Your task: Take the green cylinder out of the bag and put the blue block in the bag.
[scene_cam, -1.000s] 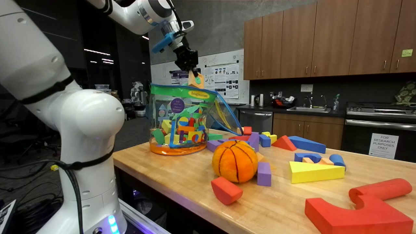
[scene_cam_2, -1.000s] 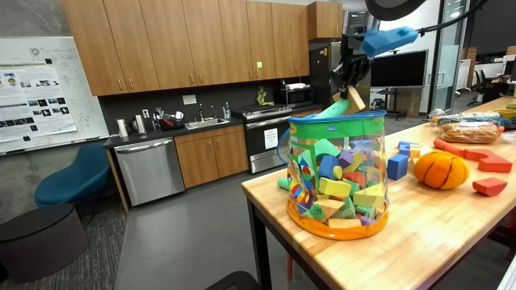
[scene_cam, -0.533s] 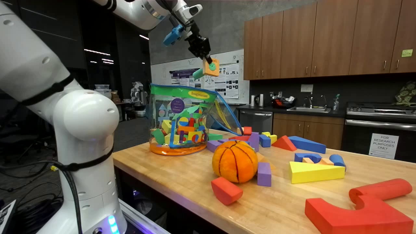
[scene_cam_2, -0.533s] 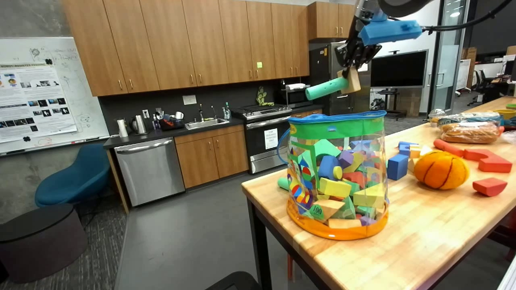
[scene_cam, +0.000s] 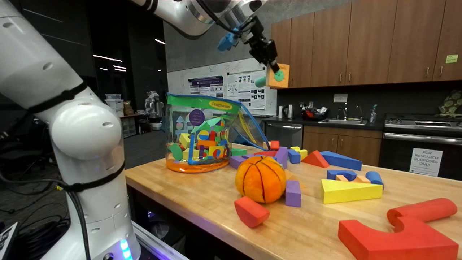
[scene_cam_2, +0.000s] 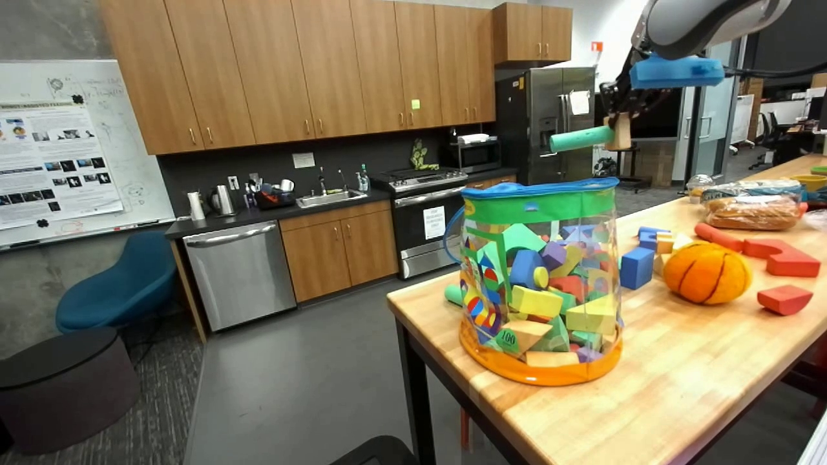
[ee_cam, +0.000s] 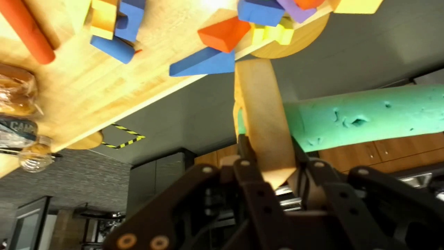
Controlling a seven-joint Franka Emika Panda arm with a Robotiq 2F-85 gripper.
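My gripper (ee_cam: 270,142) is shut on an orange square block (ee_cam: 265,107). The green cylinder (ee_cam: 367,113) runs through a hole in that block and sticks out to one side. In both exterior views the green cylinder (scene_cam: 260,82) (scene_cam_2: 581,139) hangs in the air with the block, above the table and apart from the bag. The clear bag (scene_cam: 184,102) (scene_cam_2: 549,208) stands open on the table, full of coloured blocks. A blue block (scene_cam_2: 637,267) lies on the table beside the bag. Several blue pieces show, among them a blue wedge (scene_cam: 341,160).
An orange ball (scene_cam: 260,179) and a red half-round block (scene_cam: 251,211) lie near the table's front edge. A yellow wedge (scene_cam: 351,191), red pieces (scene_cam: 399,236) and bread packs (scene_cam_2: 753,212) lie farther along. Another green piece (scene_cam_2: 454,294) lies behind the bag. The bag's lid (scene_cam: 251,126) hangs open.
My gripper has lifted the orange block and green cylinder up out of the bag's mouth, then carried them sideways, away from above the bag. The things on the table have not moved.
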